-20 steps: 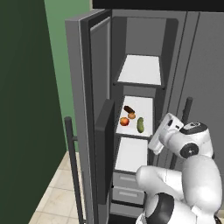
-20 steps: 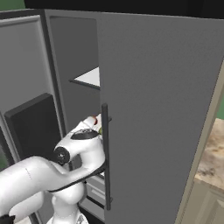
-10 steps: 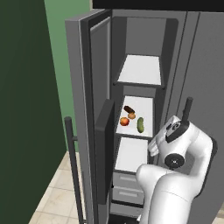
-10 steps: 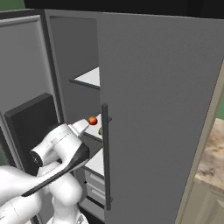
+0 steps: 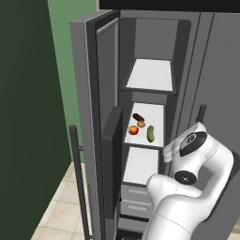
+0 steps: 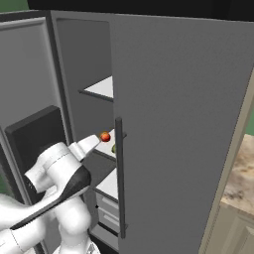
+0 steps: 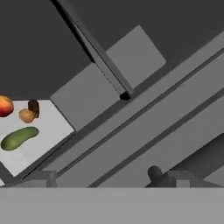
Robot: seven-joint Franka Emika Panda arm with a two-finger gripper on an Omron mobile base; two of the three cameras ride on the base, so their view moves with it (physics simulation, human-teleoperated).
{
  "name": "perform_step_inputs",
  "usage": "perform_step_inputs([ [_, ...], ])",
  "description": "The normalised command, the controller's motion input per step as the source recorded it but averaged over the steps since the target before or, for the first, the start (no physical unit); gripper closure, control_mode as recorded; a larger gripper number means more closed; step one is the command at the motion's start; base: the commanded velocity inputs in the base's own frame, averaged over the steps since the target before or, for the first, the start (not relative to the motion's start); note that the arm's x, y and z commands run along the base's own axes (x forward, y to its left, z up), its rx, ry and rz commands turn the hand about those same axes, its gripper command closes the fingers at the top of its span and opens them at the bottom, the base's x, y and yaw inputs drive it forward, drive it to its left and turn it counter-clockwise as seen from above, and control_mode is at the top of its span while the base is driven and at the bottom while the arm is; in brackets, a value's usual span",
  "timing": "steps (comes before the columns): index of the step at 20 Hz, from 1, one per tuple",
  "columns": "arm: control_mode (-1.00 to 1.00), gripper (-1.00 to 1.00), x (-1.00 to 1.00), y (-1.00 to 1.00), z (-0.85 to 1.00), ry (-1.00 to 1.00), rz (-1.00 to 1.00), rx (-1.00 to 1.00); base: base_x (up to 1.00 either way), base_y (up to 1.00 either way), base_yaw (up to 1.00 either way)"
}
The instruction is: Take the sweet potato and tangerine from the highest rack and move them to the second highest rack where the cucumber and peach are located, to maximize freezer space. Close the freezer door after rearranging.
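The freezer [image 5: 140,28] stands open, and its freezer door [image 5: 91,93] is swung out to the left. Nothing lies on the highest rack [image 5: 150,75]. On the second highest rack [image 5: 157,112] lie the sweet potato [image 5: 138,117], the tangerine [image 5: 141,124], the peach [image 5: 133,130] and the cucumber [image 5: 150,133]. In the hand view they sit at the far left: peach [image 7: 4,106], sweet potato [image 7: 33,107], tangerine [image 7: 26,115], cucumber [image 7: 19,137]. My gripper [image 7: 107,179] is open with nothing in it, to the right of that rack and apart from the food.
A third white rack [image 5: 140,164] and grey drawers [image 5: 136,199] sit below. The wider grey door [image 6: 183,124] with its dark bar handle [image 6: 120,183] is shut on the right. The freezer door carries an inner bin [image 5: 112,154] and a long handle [image 5: 79,183].
My arm has swung its elbow around and kept the hand near the rack's right edge. The four pieces of food have not moved.
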Motion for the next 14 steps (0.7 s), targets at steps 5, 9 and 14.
perform_step_inputs([
  [5, -1.00, -1.00, -0.58, 0.34, 1.00, 0.21, 0.00, 0.32, 0.00, 0.00, 0.00],
  [9, -1.00, -1.00, -0.63, 0.34, 0.94, 0.15, 0.00, 0.49, 0.00, 0.00, 0.00],
  [14, -1.00, -1.00, -0.67, 0.32, 0.73, 0.00, 0.00, 0.62, 0.00, 0.00, 0.00],
])
